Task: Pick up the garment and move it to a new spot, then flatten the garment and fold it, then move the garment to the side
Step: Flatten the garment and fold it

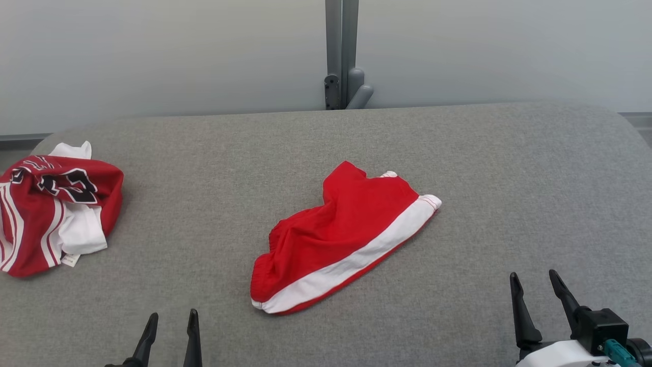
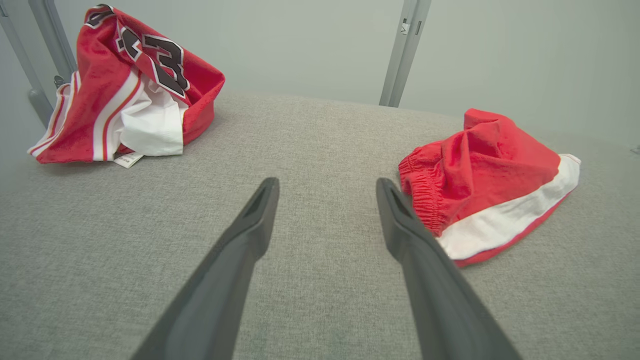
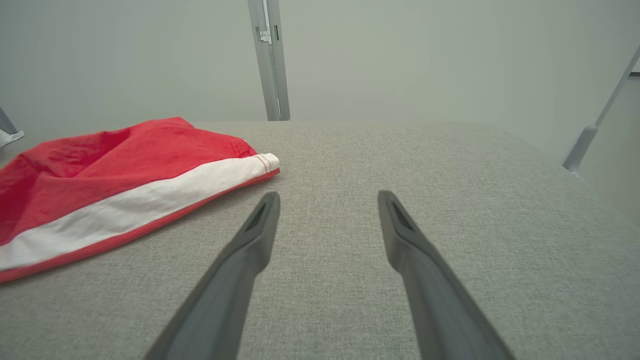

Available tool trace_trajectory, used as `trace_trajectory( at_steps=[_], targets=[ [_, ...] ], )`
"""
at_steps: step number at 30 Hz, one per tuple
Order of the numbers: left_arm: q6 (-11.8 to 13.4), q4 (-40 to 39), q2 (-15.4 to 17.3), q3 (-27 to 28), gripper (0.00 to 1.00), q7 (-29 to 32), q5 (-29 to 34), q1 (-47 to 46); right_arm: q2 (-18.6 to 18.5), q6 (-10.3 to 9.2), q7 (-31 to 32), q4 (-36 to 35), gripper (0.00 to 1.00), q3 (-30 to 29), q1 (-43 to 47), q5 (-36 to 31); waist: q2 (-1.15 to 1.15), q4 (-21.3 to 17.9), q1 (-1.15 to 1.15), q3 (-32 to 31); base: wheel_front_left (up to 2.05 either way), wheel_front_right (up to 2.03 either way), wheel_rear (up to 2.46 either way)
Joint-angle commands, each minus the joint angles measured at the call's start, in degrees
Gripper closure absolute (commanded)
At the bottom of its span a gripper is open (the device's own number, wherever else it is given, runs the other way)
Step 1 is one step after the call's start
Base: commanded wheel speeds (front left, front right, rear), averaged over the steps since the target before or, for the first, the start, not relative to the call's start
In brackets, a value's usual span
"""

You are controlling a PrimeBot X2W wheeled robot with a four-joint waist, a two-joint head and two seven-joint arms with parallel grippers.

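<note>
Grey fabric-covered table (image 1: 458, 153), pale plain wall (image 1: 153, 51), grey metal post (image 1: 341, 51)

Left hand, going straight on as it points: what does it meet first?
Probably bare grey tabletop: the left hand aims between the red shorts and the jersey pile, touching neither; depth is unclear.

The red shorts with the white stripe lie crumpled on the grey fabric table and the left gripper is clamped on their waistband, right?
No: the left gripper is open and empty, clear of the red shorts with the white stripe, as the head view shows. The rest holds.
</note>
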Motion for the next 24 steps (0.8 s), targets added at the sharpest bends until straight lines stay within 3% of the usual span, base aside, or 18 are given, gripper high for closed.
trace_trajectory(
  at_steps=[1,7,11,15,19,20,24],
  targets=[
    [-0.41,0.06,-0.07,0.41,0.0,-0.02,0.47,-0.75,-0.2,-0.02,-0.17,0.18,0.0,0.22,0.45,0.32,0.19,-0.17,0.0,0.04,0.0,0.0,0.0],
    [-1.13,3.51,-0.38,-1.59,0.0,-0.01,0.14,-1.24,-0.2,-0.02,-0.17,1.08,0.0,2.07,-1.46,-0.23,0.19,-0.8,0.0,0.8,0.0,0.0,0.0],
    [-1.36,7.6,1.01,-6.22,0.0,-0.01,-0.82,-4.16,-3.7,-0.02,-0.17,5.15,0.0,5.89,-7.88,-1.06,0.19,-1.19,0.0,3.3,0.0,0.0,0.0],
    [-1.38,11.32,3.27,-13.1,0.0,-0.01,-5.36,-8.77,-8.9,-0.02,0.48,13.64,0.0,13.56,-17.96,-0.75,0.19,-0.89,0.0,6.28,0.0,0.0,0.0],
    [-1.39,14.1,5.79,-18.81,0.0,-0.02,-10.2,-13.51,-13.82,-0.03,4.99,21.4,0.0,23.92,-27.66,3.36,0.19,0.33,0.0,8.02,0.0,0.0,0.0],
    [-1.39,14.1,5.79,-18.81,0.0,-0.02,-10.2,-13.51,-13.82,-0.03,4.99,21.4,0.0,23.92,-27.66,3.36,0.19,0.33,0.0,8.02,0.0,0.0,0.0],
    [-1.4,16.78,7.5,-23.25,0.0,-0.02,-13.03,-17.55,-16.93,-0.03,8.78,25.48,0.0,32.99,-34.77,9.32,0.19,1.91,0.0,9.2,0.0,0.0,0.0]
  ],
)
